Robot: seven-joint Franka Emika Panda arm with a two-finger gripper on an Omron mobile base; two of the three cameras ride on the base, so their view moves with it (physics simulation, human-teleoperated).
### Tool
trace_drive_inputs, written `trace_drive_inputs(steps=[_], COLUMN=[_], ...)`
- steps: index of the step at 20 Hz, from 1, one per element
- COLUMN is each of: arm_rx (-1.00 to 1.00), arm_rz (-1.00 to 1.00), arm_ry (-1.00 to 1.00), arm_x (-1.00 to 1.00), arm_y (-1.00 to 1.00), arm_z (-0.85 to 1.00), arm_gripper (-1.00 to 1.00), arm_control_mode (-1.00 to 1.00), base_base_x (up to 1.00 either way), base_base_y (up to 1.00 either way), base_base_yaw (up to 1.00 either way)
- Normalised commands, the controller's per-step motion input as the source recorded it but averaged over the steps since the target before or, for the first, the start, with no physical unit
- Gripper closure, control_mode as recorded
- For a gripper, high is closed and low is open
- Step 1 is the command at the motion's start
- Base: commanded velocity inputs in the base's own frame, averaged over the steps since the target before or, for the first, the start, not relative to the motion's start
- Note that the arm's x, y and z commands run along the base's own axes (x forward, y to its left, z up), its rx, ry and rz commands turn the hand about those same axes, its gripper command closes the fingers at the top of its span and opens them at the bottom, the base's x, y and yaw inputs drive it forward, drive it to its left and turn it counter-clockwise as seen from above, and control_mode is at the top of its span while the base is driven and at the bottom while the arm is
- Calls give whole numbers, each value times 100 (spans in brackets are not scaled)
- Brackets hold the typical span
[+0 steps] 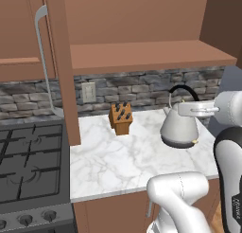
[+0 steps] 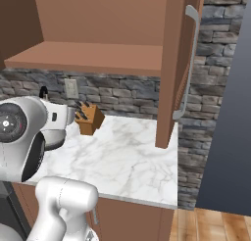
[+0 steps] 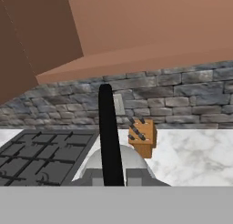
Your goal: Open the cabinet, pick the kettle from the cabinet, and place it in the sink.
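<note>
1. The cabinet stands open, its wooden door swung out edge-on toward the base cameras, with the long silver handle on the door's left side in the left base view
2. The kettle hangs above the marble counter, below the cabinet's bottom shelf and outside it (a dark shadow shows under the kettle's base)
3. The fingers are clenched on the kettle's thin black handle at the top of the arch; in the hand view that handle runs up the middle between the two dark tips, with the silver body just below
4. The kettle's short spout points left in the left base view, toward the knife block
5. The knife block sits on the counter near the stone back wall, well apart from the kettle, its dark knife handles poking out of the top
6. A pale wall outlet is set into the stone wall just above and left of the knife block
7. A black gas stove lies to the left of the counter, touching its edge, with round knobs along the front
8. In the right base view the arm's white body hides most of the kettle, leaving a bit of black handle visible near the wall
</note>
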Motion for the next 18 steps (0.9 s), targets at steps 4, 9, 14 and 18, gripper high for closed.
trace_drive_inputs(steps=[4, 9, 14, 18], arm_rx=[-1, 0, 0, 0], arm_rz=[0, 0, 0, 0], arm_ry=[0, 0, 0, 0], arm_x=[0, 0, 0, 0], arm_y=[0, 0, 0, 0], arm_z=[0, 0, 0, 0], arm_gripper=[100, 100, 100, 100], arm_control_mode=[-100, -100, -100, -100], base_base_x=[0, 0, 0, 0], base_base_y=[0, 0, 0, 0], base_base_yaw=[0, 0, 0, 0])
